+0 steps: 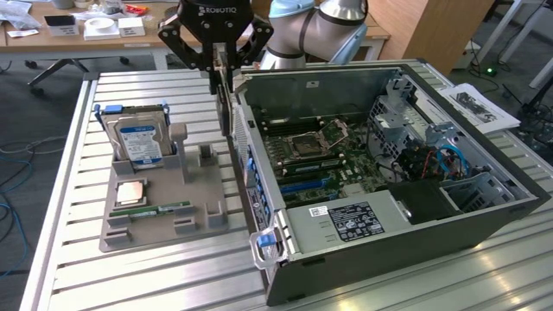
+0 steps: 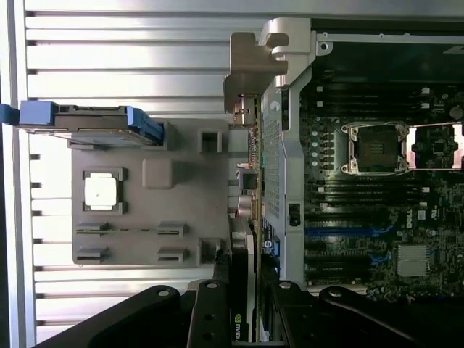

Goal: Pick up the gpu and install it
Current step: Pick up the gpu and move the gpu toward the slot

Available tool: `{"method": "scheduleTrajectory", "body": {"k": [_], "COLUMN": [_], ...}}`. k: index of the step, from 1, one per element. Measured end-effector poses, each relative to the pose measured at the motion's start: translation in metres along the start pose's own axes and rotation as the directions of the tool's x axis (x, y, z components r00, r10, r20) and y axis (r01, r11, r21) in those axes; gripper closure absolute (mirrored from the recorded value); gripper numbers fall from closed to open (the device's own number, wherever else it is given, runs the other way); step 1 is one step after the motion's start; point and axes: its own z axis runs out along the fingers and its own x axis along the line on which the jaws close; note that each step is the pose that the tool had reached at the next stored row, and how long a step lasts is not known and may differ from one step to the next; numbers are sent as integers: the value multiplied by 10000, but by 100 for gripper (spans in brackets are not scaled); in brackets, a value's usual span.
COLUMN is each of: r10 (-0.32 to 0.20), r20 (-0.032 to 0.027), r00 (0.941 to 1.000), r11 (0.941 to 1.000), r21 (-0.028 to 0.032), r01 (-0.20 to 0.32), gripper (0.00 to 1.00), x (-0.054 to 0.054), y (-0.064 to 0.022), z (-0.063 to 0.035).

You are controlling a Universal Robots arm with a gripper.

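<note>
Found end effector (image 1: 221, 63) at 12 o'clock in the exterior view, closed on the top edge of the gpu (image 1: 225, 103). Confirmed from the wrist view: end effector (image 2: 246, 293) pinching the gpu (image 2: 246, 246) edge-on between black fingers (image 2: 210, 312), one on each face. Noted the card hanging upright below the fingers, well clear of the slatted worktop (image 1: 78, 272). Placed it just outside the open computer case (image 1: 389, 272), beside the perforated rear wall (image 2: 272, 159), on that wall's 9 o'clock side in the exterior view. Could not tell whether card and wall touch. Not yet seated in any slot.

Located grey fixture tray (image 1: 197, 194) at 7 o'clock from the card in the exterior view, flat on the worktop. Logged on the tray: hard drive (image 1: 138, 139) with blue label standing upright at the 12 o'clock end; square processor chip (image 1: 129, 192) lying flat at 6 o'clock of the drive; memory stick (image 1: 160, 210) lying just at 6 o'clock of the chip. Recorded the case lying on its side, lid off, motherboard (image 1: 320, 159) exposed. Marked processor socket (image 1: 309, 140) near board centre with retention frame swung open, and blue slots (image 1: 302, 186) at 6 o'clock of the socket. Spotted printed papers (image 1: 480, 107) on the worktop at 2 o'clock of the case.
</note>
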Motion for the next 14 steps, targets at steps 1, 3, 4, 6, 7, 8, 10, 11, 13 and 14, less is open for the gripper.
{"method": "scheduleTrajectory", "body": {"k": [1, 3, 4, 6, 7, 8, 10, 11, 13, 14], "r10": [0, 0, 1, 0, 1, 0, 1, 2, 1, 1], "r20": [0, 0, -1, -1, -1, -1, -1, -1, 0, -1], "r00": [10000, 10000, 10000, 10000, 10000, 10000, 10000, 10000, 10000, 10000], "r11": [10000, 10000, 10000, 10000, 10000, 10000, 10000, 10000, 10000, 10000], "r21": [0, -1, -1, -2, -2, -3, -8, -11, -15, -16], "r01": [0, 0, -1, 0, -1, 0, -1, -2, -1, -1], "gripper": [73, 73, 73, 73, 73, 73, 73, 73, 73, 73], "x": [-11, -35, -47, -68, -78, -89, -123, -139, -172, -185], "y": [0, 1, 2, 2, 3, 3, 4, 4, 5, 6], "z": [0, 1, 1, 1, 2, 2, 3, 4, 5, 5]}}
